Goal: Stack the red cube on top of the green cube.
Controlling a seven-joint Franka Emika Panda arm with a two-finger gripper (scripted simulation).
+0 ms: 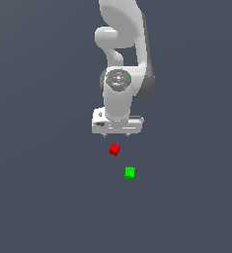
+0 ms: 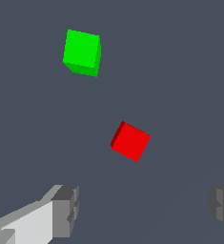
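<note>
Wrist view alone shows claw (image 2: 144, 212) fingers spread.

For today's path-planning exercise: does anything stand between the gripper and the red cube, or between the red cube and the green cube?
Nothing visible does. The gripper is open above the red cube, with only bare floor between. The green cube sits apart from the red one, and the stretch between them is bare too.

A small red cube (image 2: 131, 142) lies on a plain dark grey floor (image 2: 180, 71), apart from a green cube (image 2: 82, 51). Two grey fingertips (image 2: 66, 209) of the gripper (image 2: 144, 209) stand wide apart, holding nothing.
</note>
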